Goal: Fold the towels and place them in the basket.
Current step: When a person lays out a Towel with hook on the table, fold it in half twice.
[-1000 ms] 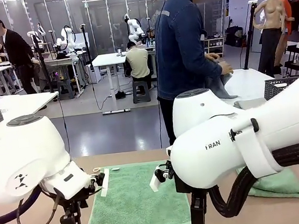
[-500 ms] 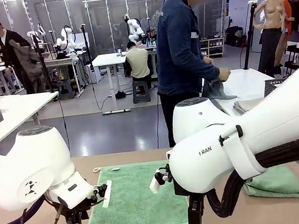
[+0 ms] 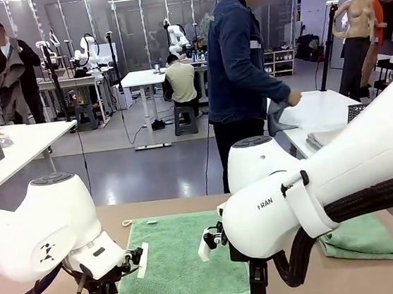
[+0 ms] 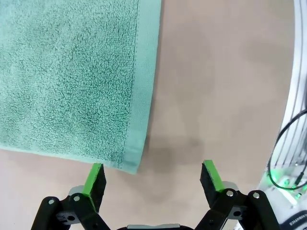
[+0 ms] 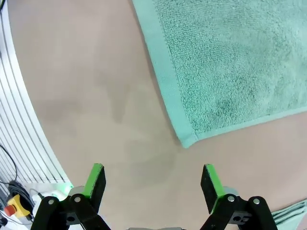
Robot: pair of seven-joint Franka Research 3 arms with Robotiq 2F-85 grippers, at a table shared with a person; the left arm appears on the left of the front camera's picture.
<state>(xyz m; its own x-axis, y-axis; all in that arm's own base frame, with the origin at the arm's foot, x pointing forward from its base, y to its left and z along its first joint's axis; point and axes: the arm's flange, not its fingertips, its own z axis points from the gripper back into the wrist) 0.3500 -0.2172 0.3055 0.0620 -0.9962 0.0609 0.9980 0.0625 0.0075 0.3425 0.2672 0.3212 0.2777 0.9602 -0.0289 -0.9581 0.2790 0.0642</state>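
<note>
Left arm (image 3: 43, 235) and right arm (image 3: 315, 190) are showing rounded white housings, with a black ribbed hose (image 3: 373, 201) at 6 o'clock. Left gripper (image 4: 152, 172) and right gripper (image 5: 152, 175) are showing green pads (image 4: 94, 176).

Flat towel (image 4: 67, 72): terry cloth, looped pile, rough, matt; hem smooth flat weave. Table (image 4: 216, 81): smooth matt tan top. Arm shells (image 3: 42, 228): glossy white plastic. Left gripper (image 4: 154, 172): black matt body, pads (image 4: 94, 175) green, matt.
</note>
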